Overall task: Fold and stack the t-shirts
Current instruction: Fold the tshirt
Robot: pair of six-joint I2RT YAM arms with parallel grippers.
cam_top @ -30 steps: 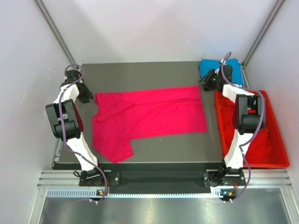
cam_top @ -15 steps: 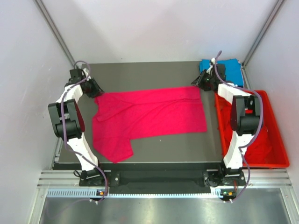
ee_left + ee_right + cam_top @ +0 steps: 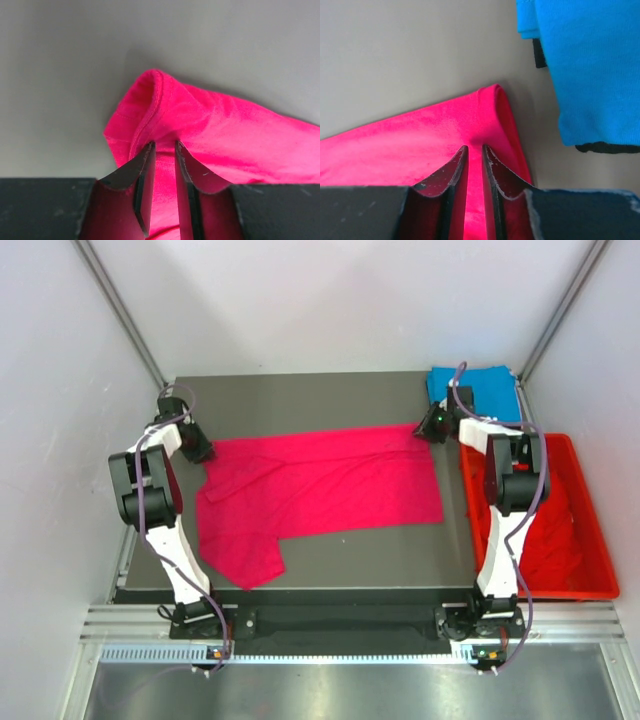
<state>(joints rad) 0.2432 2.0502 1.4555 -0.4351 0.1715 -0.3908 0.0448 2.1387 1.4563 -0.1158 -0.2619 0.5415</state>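
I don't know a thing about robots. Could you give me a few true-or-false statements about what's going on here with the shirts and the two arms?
1. A pink t-shirt lies spread out on the table. True.
2. The blue t-shirt lies inside the red crate. False: it sits on the table's far right corner, outside the crate.
3. The left gripper is still partly open over the pink t-shirt. True.
4. The right gripper is open and holds nothing. False: its fingers are closed on the pink t-shirt's far right corner.
5. The red crate has red cloth in it. True.
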